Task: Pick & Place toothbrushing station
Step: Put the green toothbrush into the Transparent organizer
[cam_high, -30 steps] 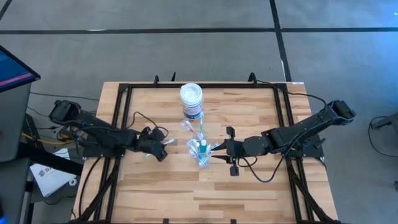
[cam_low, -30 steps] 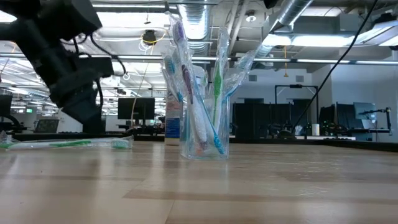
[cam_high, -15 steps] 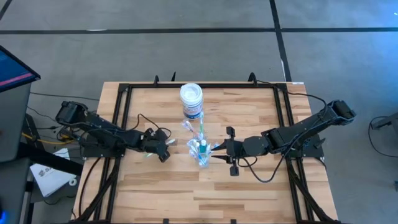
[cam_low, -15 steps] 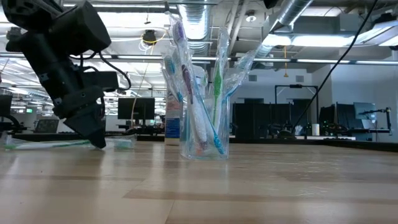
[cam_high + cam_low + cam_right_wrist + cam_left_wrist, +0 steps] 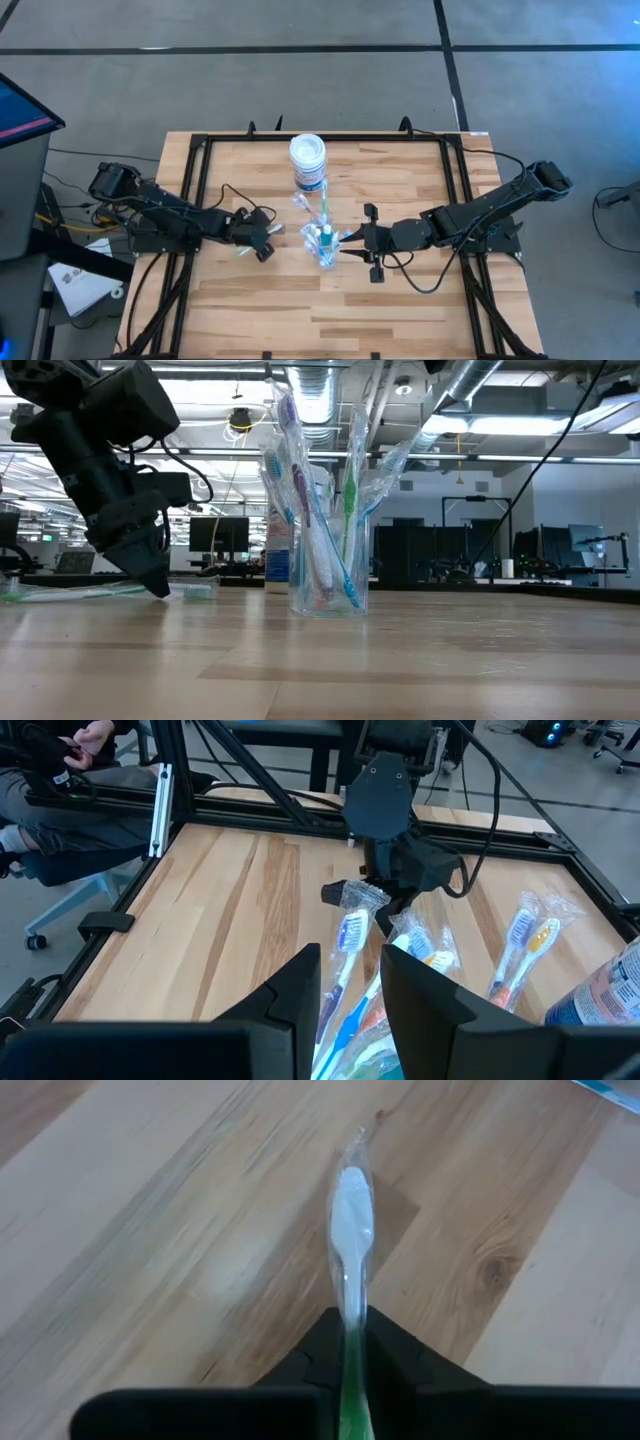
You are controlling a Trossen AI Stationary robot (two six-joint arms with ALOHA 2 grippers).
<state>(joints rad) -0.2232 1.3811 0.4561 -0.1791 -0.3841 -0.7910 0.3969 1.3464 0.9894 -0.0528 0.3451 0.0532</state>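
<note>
Desk (image 5: 420, 290): light wood planks, black frame around the edges.

Clear plastic cup (image 5: 328, 575): upright near desk centre, packed with wrapped toothbrushes (image 5: 300, 480) in blue, green and white, handles fanning above the rim; a small blue white-capped tube (image 5: 326, 238) among them.

Green toothbrush (image 5: 352, 1240): wrapped, lying flat on the desk well to the left of the cup, white head pointing away from the wrist.

Left end effector (image 5: 155, 582): lowered to the desk surface, fingers pressed together on the green toothbrush handle.

Right end effector (image 5: 356, 243): held well above the cup's height, to its right, fingers (image 5: 290, 995) part-way apart.

White round jar (image 5: 308, 162): blue label, behind the cup toward the far edge.

Some wrapped toothbrushes (image 5: 525, 945): leaning out of the cup toward the jar.
</note>
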